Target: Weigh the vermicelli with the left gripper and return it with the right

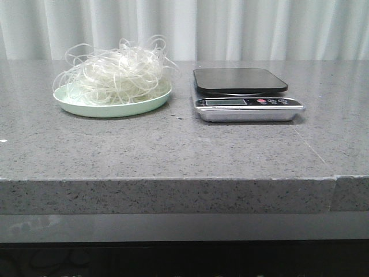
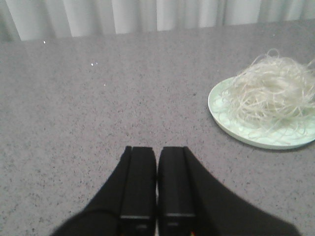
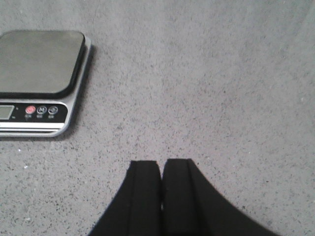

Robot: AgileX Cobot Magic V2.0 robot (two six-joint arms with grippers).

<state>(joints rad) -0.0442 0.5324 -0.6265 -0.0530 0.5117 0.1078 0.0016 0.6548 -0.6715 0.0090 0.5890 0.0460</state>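
2 black grippers, left and right, hover empty with jaws pressed together over the grey speckled stone bench, while the fluffy white translucent vermicelli sits on the pale green round plate left of the silver digital scale.

Vermicelli on plate; pincer seemingly closed.

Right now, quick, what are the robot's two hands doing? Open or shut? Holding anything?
Left gripper: shut, holding nothing.
Right gripper: shut, holding nothing.
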